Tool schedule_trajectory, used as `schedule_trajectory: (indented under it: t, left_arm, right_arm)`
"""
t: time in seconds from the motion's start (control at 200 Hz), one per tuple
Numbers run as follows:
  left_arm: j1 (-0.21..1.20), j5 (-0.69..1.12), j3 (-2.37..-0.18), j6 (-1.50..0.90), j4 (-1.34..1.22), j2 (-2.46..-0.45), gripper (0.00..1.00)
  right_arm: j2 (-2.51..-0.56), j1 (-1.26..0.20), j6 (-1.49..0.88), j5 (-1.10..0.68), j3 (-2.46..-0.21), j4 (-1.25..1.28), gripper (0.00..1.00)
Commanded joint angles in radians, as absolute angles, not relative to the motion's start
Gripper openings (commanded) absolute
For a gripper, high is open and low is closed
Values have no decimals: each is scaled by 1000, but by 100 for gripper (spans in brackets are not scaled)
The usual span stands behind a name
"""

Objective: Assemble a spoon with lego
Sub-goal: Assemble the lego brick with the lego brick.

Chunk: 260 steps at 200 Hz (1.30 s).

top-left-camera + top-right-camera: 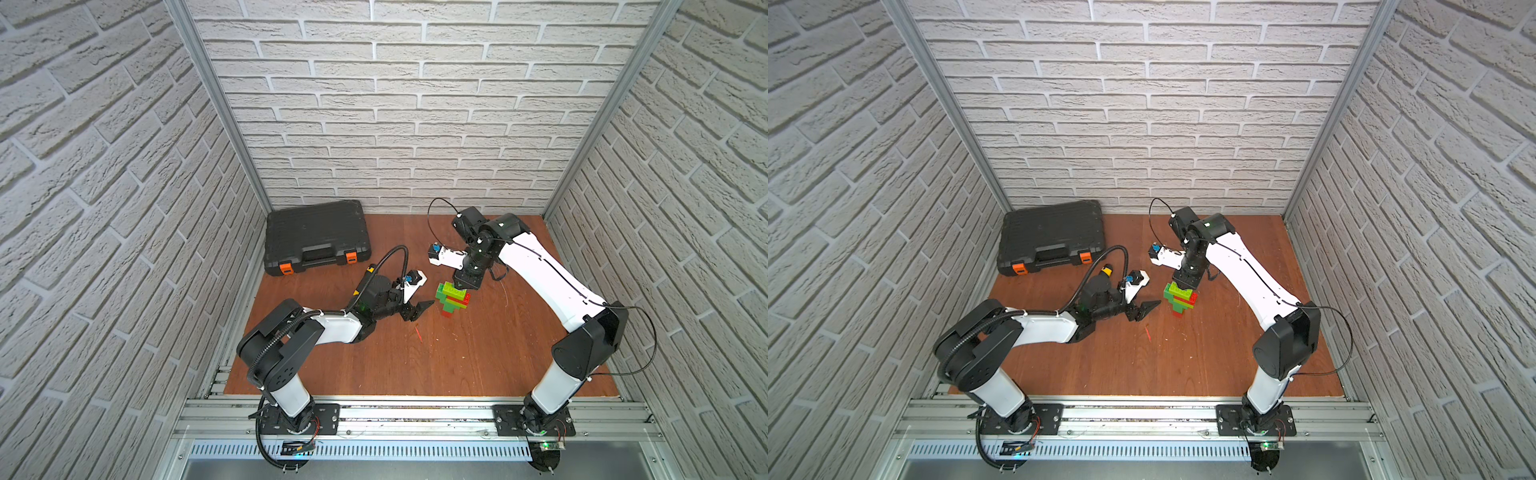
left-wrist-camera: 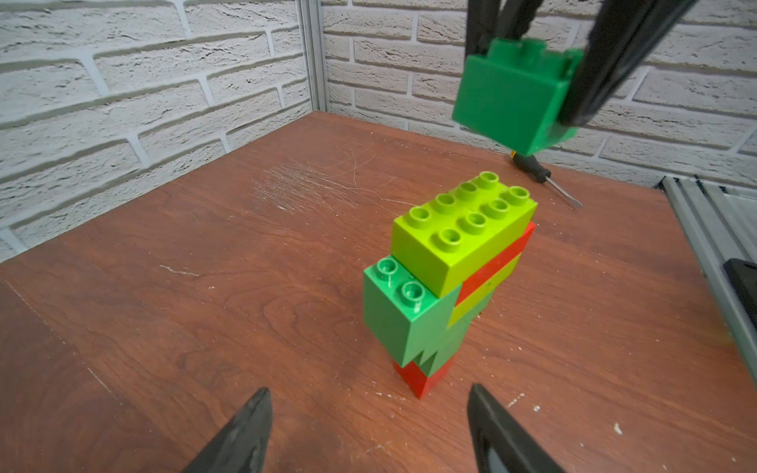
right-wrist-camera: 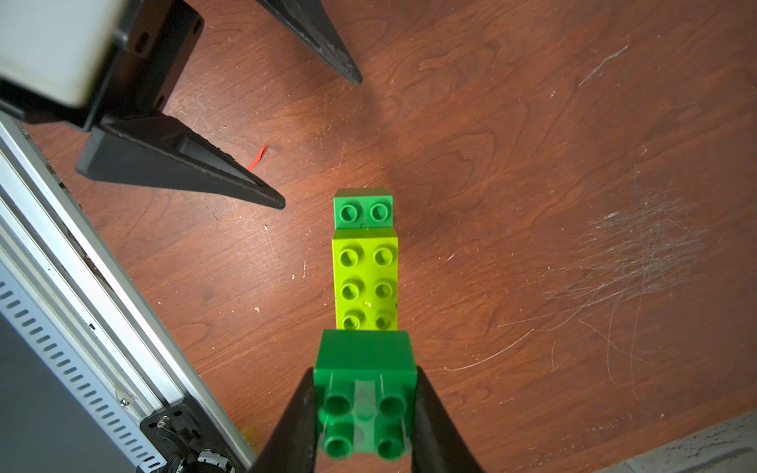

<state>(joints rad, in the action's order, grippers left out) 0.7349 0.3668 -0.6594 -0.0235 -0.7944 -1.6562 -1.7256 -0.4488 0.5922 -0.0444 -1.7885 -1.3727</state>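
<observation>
right gripper (image 3: pixel 364 383) clamped on dark green brick (image 3: pixel 364 352) above spoon (image 2: pixel 450 262) at bench (image 1: pixel 374 365) centre — left gripper (image 2: pixel 368 387) released, empty, just beside.

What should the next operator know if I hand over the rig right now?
Left gripper: open, empty, beside the spoon.
Right gripper: shut on a dark green brick, held over one end of the lime top brick, not yet seated.
Spoon: part-built, standing upright on the table, red base with green, lime and red layers joined.
Left to do: press the held brick down, probably onto the lime studs. No other loose bricks in view.
</observation>
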Motion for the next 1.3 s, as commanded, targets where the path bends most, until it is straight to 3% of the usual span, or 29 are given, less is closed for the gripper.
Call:
schedule_trajectory:
  t: [0.0,1.06,1.295]
  left_arm:
    - [740,394,-681,-30,-869,-1664,75]
    - [741,397,-682,-39,-873,-1673,75]
    - [741,394,-677,-38,-871,-1663,75]
  right_arm:
    - [-1732,-442,605,-66,-1765,-1349,13]
    - [-1784,-428,593,-81,-1712,-1333,11]
    - [-1787,-428,560,-15,-1668,-1317,10]
